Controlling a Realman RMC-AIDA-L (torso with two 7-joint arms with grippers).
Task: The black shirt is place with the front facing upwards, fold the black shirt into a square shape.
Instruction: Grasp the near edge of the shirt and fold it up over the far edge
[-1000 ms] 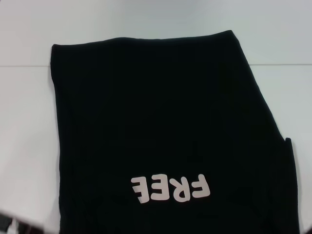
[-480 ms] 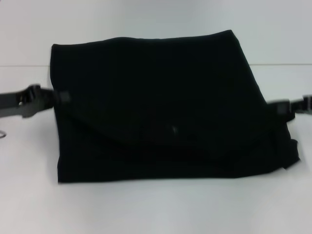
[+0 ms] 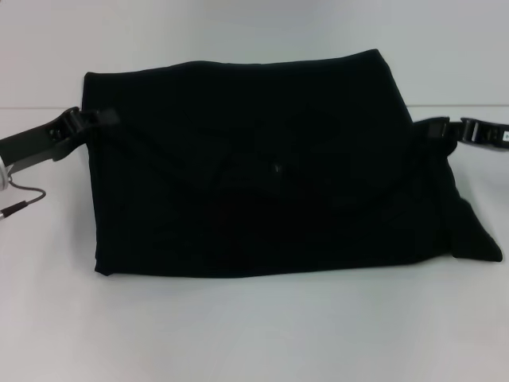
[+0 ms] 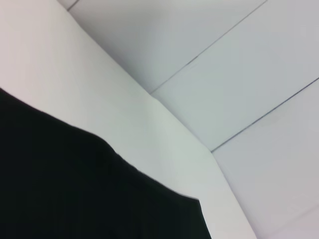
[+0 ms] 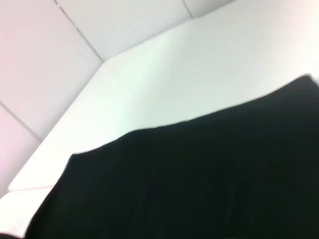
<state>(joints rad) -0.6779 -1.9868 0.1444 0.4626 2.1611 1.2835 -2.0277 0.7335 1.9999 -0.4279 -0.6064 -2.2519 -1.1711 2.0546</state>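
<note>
The black shirt lies on the white table, folded over on itself into a wide rectangle. Its lettering is hidden. My left gripper is at the shirt's left edge near the far corner, shut on the fabric. My right gripper is at the right edge, level with it, also shut on the fabric. A loose corner of cloth sticks out at the near right. The shirt fills the lower part of the left wrist view and of the right wrist view; neither shows fingers.
A thin cable hangs by my left arm at the left edge. A pale panelled wall rises behind the table's far edge. Bare tabletop lies in front of the shirt.
One second ago the shirt lay flat with the lettering showing and the tip of my left gripper in view at the near left corner. The near part is now folded away from me, and both grippers have moved farther back along the edges.
</note>
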